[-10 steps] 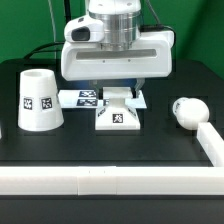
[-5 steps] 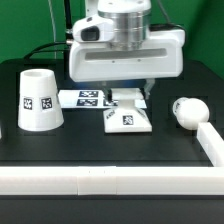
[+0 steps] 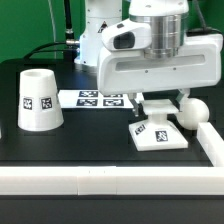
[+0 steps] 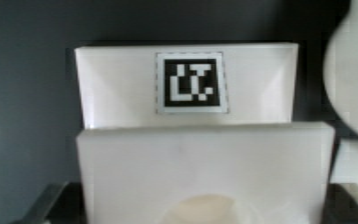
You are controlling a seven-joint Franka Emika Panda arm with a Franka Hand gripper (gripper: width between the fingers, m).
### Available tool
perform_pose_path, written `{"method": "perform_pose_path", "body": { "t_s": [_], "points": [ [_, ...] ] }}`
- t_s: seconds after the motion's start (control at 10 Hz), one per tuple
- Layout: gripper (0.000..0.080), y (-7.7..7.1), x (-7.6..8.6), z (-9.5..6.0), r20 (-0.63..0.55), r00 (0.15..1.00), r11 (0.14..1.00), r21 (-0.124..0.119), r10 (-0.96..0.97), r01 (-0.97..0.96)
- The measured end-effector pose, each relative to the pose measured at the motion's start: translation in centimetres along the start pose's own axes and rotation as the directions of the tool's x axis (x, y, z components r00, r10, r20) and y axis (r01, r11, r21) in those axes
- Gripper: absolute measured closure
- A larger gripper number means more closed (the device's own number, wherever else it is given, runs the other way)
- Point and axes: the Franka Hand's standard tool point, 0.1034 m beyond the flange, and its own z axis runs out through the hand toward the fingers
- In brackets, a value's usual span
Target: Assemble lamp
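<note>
Arm comes down from above, wrist vertical. The wide white hand body sits level and blocks much of the exterior view's right half. Gripper (image 3: pixel 161 107) hangs low over the lamp base (image 3: pixel 158 134), its fingers dropping on either side of the base's raised rear step. The jaws are spread about as wide as that step. The pads press on it from both sides.

Base lies flat on the black table (image 3: pixel 90 140), off the marker board's (image 3: pixel 100 98) corner toward the exterior view's right and nearer the camera, turned slightly askew. Its tag faces up.

Bulb (image 3: pixel 195 112) is further to the exterior view's right of the marker board, just behind the base and half hidden by the gripper; neck not visible. Shade (image 3: pixel 37 98) stands upright, wide end down, on the marker board's other side, well apart from the base.

Wrist view: base (image 4: pixel 185 95) fills the frame, tag (image 4: pixel 188 80) readable, nearer step blurred. Fingertips show dark in the two bottom corners. A curved white shape is cut off at the frame edge, unidentifiable.
</note>
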Motion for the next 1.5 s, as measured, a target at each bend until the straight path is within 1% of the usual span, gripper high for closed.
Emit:
{"method": "perform_pose_path", "body": {
  "t_s": [0.3,0.6,0.8,0.9,1.3,1.4,1.5],
  "points": [
    [0.0264,-0.7,3.4,0.0,-0.04,0.999,1.0,0.006,-0.009,0.009],
    [0.0264,-0.9,7.0,-0.1,-0.066,0.998,1.0,0.013,0.008,-0.008],
    [0.0264,-0.8,8.6,-0.1,-0.086,0.996,1.0,0.015,0.011,-0.01],
    [0.0264,-0.8,9.1,-0.1,-0.083,0.996,1.0,0.017,0.017,-0.016],
    [0.0263,-1.0,9.1,-0.2,-0.078,0.997,0.999,0.019,0.029,-0.028],
    [0.0124,-1.0,9.1,-0.2,-0.078,0.997,0.999,0.019,0.029,-0.028],
    [0.0124,-1.0,9.1,-0.2,-0.078,0.997,0.999,0.019,0.029,-0.028]
  ]
}}
